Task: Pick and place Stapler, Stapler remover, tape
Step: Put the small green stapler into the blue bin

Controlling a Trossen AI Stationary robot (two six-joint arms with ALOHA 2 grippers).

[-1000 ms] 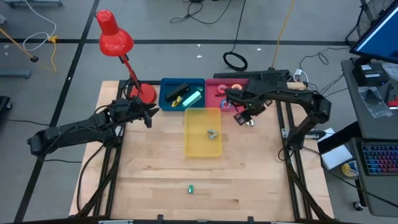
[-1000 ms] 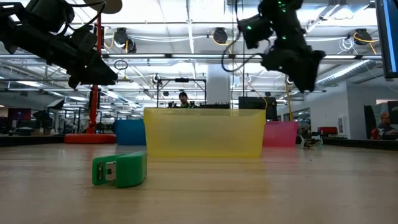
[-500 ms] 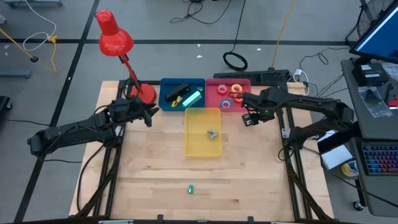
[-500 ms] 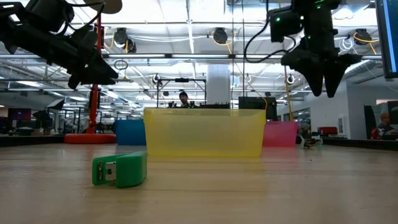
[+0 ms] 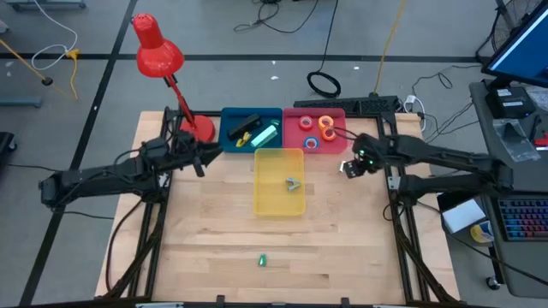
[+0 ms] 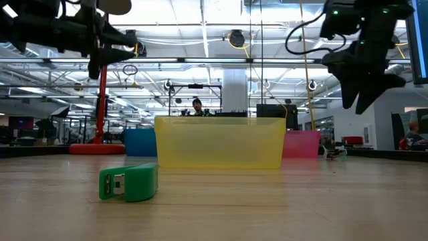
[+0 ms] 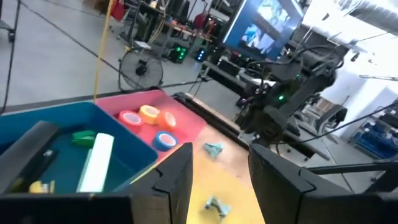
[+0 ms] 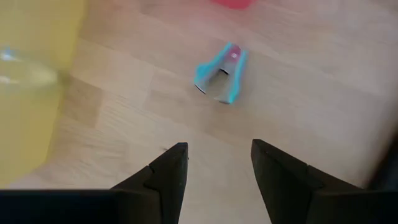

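Note:
A teal staple remover [image 8: 219,81] lies on the bare wood beside the pink bin [image 5: 297,113]; it also shows in the left wrist view [image 7: 214,148]. My right gripper [image 8: 214,171] hovers open above the table, just short of it [image 5: 349,167]. A second, grey staple remover [image 5: 294,183] rests in the yellow bin [image 5: 278,205]. Ring-shaped tape rolls [image 5: 325,124] in orange, red and blue lie in the pink bin. Staplers [image 5: 250,127] lie in the blue bin [image 5: 227,137]. A small green stapler [image 6: 128,182] sits near the table's near edge [image 5: 263,258]. My left gripper [image 5: 197,158] is open, raised left of the blue bin.
A red desk lamp [image 5: 158,53] stands with its base [image 5: 201,128] at the far left, close to my left arm. The three bins crowd the far middle of the table. Bare wood [image 5: 214,231] stretches across the near half, apart from the green stapler.
My right gripper has swung away from the pink bin toward the table's right edge and slightly nearer, and now hangs over the wood beside the bin. My left gripper has tipped up from a downward slant to roughly level. No object has moved.

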